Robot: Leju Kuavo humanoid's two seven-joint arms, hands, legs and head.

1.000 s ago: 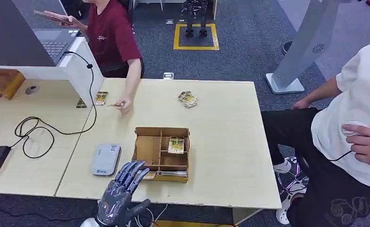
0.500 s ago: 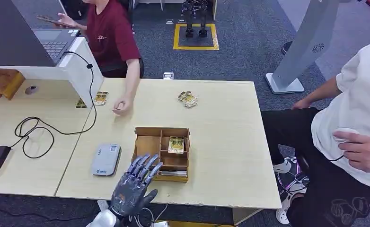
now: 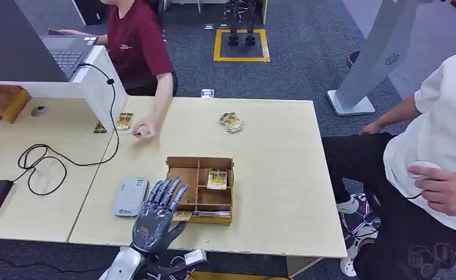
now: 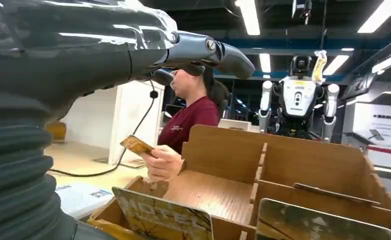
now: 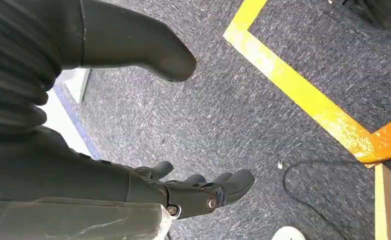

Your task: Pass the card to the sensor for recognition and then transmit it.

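left robot hand (image 3: 155, 217) moved back over front-compartment card (image 3: 183, 216), fingers spread.

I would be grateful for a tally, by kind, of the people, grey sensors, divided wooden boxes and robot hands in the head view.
People: 2, red shirt and white shirt
Grey sensor: 1
Divided wooden box: 1
Left hand: 1
Total: 5
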